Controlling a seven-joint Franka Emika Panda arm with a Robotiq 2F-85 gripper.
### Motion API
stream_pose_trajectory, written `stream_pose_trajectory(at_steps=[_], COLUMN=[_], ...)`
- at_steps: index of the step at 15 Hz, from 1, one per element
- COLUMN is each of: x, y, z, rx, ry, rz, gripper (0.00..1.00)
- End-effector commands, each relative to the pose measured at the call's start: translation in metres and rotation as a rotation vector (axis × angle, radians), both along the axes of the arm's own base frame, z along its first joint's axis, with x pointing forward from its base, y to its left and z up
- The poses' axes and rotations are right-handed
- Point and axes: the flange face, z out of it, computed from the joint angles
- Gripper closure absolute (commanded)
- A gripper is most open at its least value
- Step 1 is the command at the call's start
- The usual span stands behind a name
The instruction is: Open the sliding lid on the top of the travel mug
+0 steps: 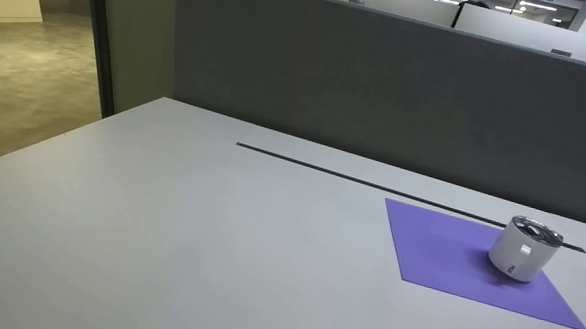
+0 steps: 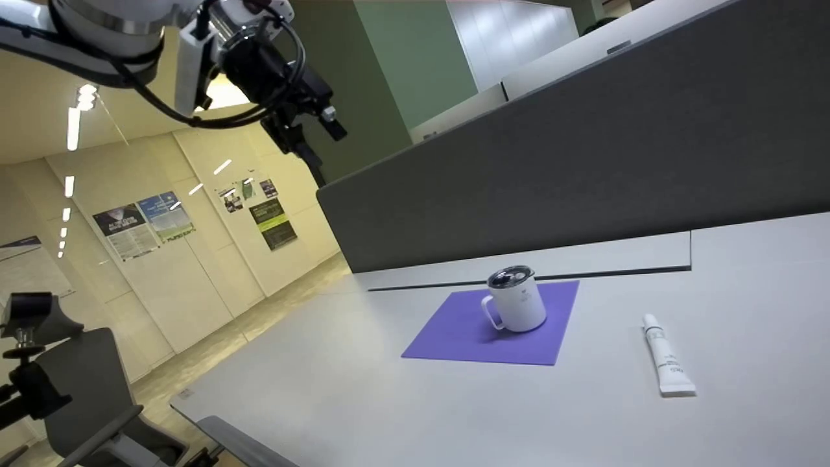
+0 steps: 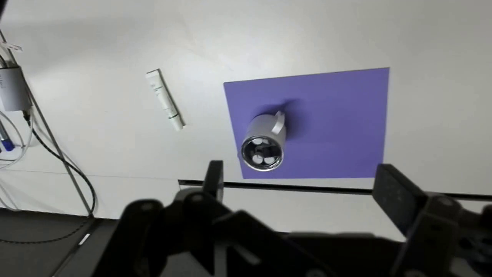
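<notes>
The travel mug is a short white cylinder with a handle. It stands upright on the purple mat point(image 1: 434, 251), and the mug shows in both exterior views point(image 1: 515, 257) point(image 2: 524, 308) and in the wrist view point(image 3: 263, 126). The sliding lid is the dark, shiny round top, seen in both exterior views point(image 1: 538, 231) point(image 2: 510, 277) and in the wrist view point(image 3: 262, 154). Reflections hide whether its slider is open or shut. My gripper point(image 3: 300, 179) is open and empty, apart from the mug. In an exterior view the gripper point(image 2: 327, 152) is high above the table, up and left of the mug.
A white tube point(image 2: 666, 360) lies beside the mat, also in the wrist view point(image 3: 165, 98). A grey divider point(image 1: 394, 87) stands along the table's back edge. A dark slot point(image 1: 326, 170) runs behind the mat. Cables and a grey box point(image 3: 14, 88) lie at the wrist view's left.
</notes>
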Motion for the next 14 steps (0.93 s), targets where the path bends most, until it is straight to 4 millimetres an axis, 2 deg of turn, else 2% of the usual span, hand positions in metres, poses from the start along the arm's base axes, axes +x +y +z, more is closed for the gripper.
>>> stream_pose_trajectory(at_steps=[1,2,3,6,14], x=[0.007,0.011,0.012,0.012,0.01], y=[-0.016,-0.026,-0.028,-0.017,-0.017], z=[-0.005,-0.01,-0.014,-0.01,-0.008], rx=[0.025,0.032,0.033,0.027,0.027], ry=[0.0,0.01,0.016,0.009,0.005], rz=[-0.035,-0.046,-0.045,-0.024,-0.024], gripper=[0.0,0.0,0.0,0.0,0.0])
